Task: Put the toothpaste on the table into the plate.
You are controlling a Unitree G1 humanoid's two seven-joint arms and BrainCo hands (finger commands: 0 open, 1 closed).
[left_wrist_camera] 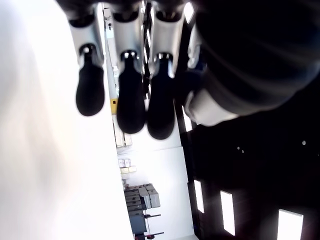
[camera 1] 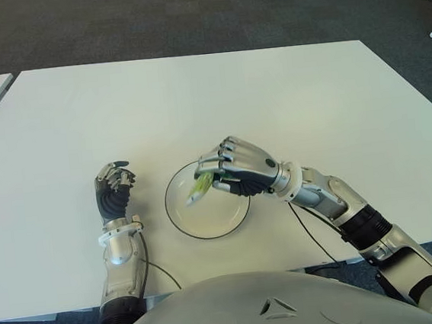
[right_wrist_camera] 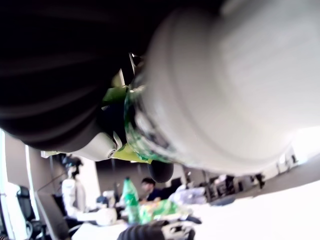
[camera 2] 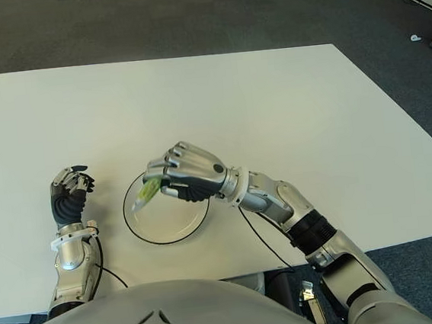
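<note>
left eye view shows the right hand (camera 1: 236, 169) curled around the toothpaste (camera 1: 201, 188), holding it tilted over the plate (camera 1: 176, 213), still well above it and not yet ready for release, while the left hand (camera 1: 113, 191), fingers curled on nothing, sits idle left of the plate.
</note>
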